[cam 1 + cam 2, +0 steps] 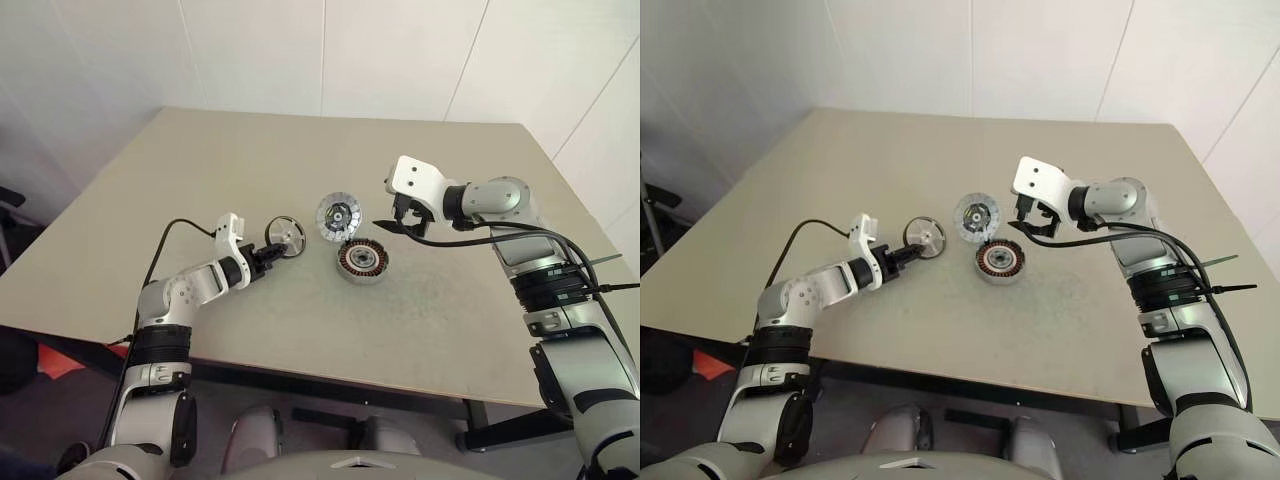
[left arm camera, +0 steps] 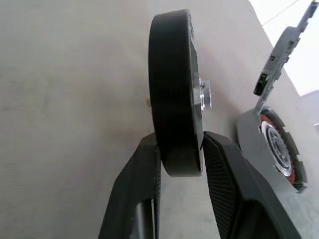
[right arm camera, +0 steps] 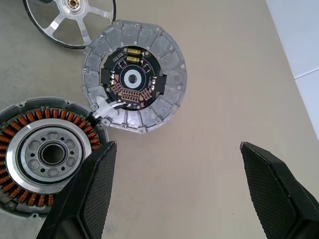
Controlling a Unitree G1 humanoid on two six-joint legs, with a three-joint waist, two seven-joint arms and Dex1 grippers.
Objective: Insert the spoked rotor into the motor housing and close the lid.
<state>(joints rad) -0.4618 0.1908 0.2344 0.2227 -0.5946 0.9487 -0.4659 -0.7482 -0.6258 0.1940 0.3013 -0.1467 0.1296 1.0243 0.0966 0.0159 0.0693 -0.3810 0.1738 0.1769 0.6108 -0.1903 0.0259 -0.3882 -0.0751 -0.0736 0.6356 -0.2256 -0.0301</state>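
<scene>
Inspecting from the remote station, I record the following.

Left jaws [image 2: 182,149]: I see them closed on the dark rim of the spoked rotor [image 1: 285,235], one black finger [image 2: 144,184] pressed against each face of it.
Rotor attitude: held roughly level, spoked face up, its rim at one side sitting between the jaws; the spoked face shows in the right wrist view.
Rotor position: to the left of the lid, apart from it, over the surface [image 1: 200,170].
Right jaws [image 3: 174,184]: wide apart, holding nothing, hovering above the surface beside the housing and lid.
Motor housing [image 1: 361,260]: flat on the surface, copper windings facing up, partly behind one finger in the right wrist view.
Lid [image 1: 338,214]: tilted up from the surface, touching or just beside the housing on its far side; I cannot tell which.
</scene>
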